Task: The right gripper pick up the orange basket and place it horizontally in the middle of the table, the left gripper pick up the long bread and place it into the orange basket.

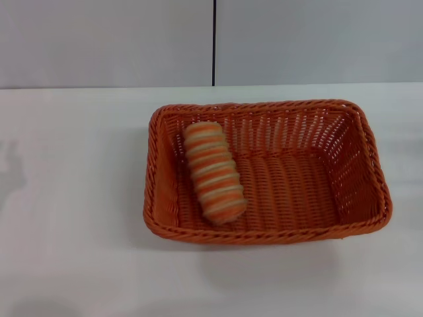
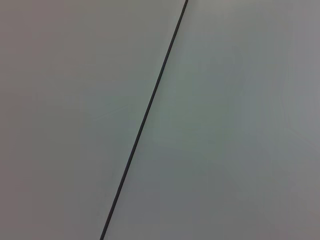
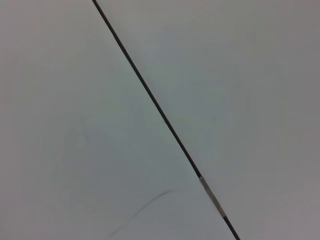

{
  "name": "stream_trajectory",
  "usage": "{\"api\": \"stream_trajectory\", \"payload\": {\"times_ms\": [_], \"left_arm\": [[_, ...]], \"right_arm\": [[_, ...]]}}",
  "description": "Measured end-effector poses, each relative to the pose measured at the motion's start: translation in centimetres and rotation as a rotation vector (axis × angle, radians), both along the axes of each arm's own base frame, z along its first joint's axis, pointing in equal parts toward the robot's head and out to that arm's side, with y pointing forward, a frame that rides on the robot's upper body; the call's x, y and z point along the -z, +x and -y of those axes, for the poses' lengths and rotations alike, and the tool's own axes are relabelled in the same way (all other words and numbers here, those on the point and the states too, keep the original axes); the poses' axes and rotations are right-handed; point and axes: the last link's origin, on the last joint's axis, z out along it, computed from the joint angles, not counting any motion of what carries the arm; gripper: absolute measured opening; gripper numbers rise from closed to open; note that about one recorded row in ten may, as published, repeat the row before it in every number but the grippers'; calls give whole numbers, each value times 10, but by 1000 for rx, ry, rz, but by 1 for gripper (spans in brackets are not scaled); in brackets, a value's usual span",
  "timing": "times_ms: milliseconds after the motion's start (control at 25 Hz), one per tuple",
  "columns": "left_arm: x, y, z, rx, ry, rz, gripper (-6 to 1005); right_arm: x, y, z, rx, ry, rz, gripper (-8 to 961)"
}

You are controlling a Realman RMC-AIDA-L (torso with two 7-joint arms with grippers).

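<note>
- Orange basket (image 1: pixel 268 172) set on the white table (image 1: pixel 73 198), long side running left to right, roughly mid-table and slightly right of centre.
- Long bread (image 1: pixel 213 172) lying inside the basket, in its left part, one end toward the far wall, the other near the near rim, a little slanted.
- Neither left gripper nor right gripper visible in any view; fingers apart or together impossible to tell.
- Both wrist views filled with a pale wall (image 2: pixel 240 125) crossed by a thin dark seam (image 2: pixel 145 117).
</note>
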Motion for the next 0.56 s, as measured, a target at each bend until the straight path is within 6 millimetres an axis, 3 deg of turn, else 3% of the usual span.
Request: {"api": "stream_trajectory", "payload": {"times_ms": [200,320,560], "left_arm": [[0,0,0,2,-2,1,235],[1,1,-1,7,-8,4,71],[1,1,-1,7,-8,4,71]], "right_arm": [[0,0,1,-3,2,-1,433],[0,0,2,-7,3,-2,433],[0,-2,3,-19,6,-7,433]]}}
